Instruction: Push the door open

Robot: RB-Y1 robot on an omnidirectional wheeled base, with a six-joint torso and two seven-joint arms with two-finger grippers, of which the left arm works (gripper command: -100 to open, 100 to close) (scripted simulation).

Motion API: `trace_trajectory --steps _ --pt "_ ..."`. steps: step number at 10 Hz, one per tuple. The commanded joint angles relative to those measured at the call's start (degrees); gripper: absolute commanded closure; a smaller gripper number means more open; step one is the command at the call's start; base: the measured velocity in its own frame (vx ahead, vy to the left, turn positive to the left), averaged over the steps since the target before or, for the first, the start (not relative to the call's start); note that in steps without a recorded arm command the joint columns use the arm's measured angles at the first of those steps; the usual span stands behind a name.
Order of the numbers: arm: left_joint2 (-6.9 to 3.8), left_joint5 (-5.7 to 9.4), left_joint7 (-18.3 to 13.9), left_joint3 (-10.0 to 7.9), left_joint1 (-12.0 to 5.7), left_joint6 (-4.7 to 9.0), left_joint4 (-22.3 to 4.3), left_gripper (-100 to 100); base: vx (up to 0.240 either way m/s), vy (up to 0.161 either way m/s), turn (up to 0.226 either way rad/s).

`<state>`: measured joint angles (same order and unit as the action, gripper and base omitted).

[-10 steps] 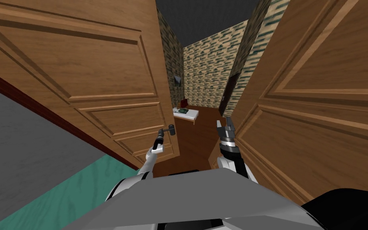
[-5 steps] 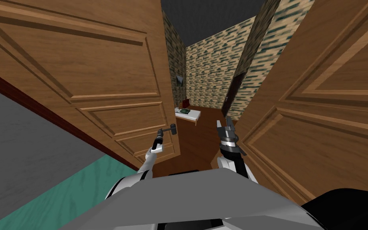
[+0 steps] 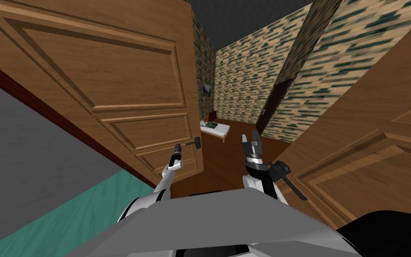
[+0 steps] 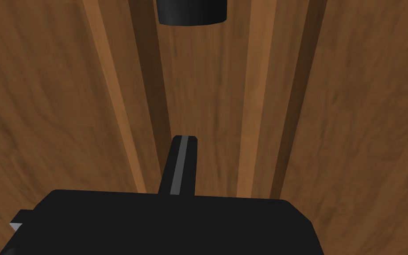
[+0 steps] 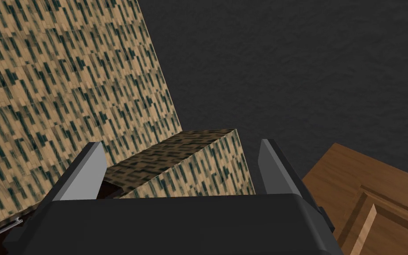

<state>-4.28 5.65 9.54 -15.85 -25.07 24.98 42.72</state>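
Our closed left gripper (image 3: 177, 151) points at the left door (image 3: 111, 89) beside its handle (image 3: 195, 143). Our right gripper (image 3: 250, 140) hangs open by the right door (image 3: 369, 169).

No text, label, brand, number or sign can be read. The framed picture (image 3: 207, 89) on the patterned wall, just above the frame's centre, is too small to make out.
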Motion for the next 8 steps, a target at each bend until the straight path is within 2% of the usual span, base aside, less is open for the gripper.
trace_trajectory --steps 1,2,3,4,5,6,7,8 --pt "0.71 -0.1 0.3 0.46 -0.8 0.26 -1.1 -100 -0.009 -0.057 0.271" --pt "1.36 -0.08 0.6 0.71 -1.23 0.45 -1.7 -100 -0.037 -0.09 0.258" --pt "1.36 -0.08 0.6 0.71 -1.23 0.45 -1.7 -100 -0.035 -0.072 0.042" --pt "2.06 -0.07 0.9 0.92 -1.59 0.62 -2.2 -100 -0.047 -0.071 0.097" --pt "3.3 -0.06 1.3 1.24 -2.12 0.85 -2.9 -100 -0.072 -0.145 0.227" --pt "3.3 -0.06 1.3 1.24 -2.12 0.85 -2.9 -100 -0.067 -0.119 0.099" --pt "4.46 -0.05 1.6 1.47 -2.52 1.03 -3.4 -100 -0.1 -0.125 0.083" --pt "4.94 -0.04 1.7 1.56 -2.67 1.1 -3.6 -100 -0.118 -0.154 0.084"
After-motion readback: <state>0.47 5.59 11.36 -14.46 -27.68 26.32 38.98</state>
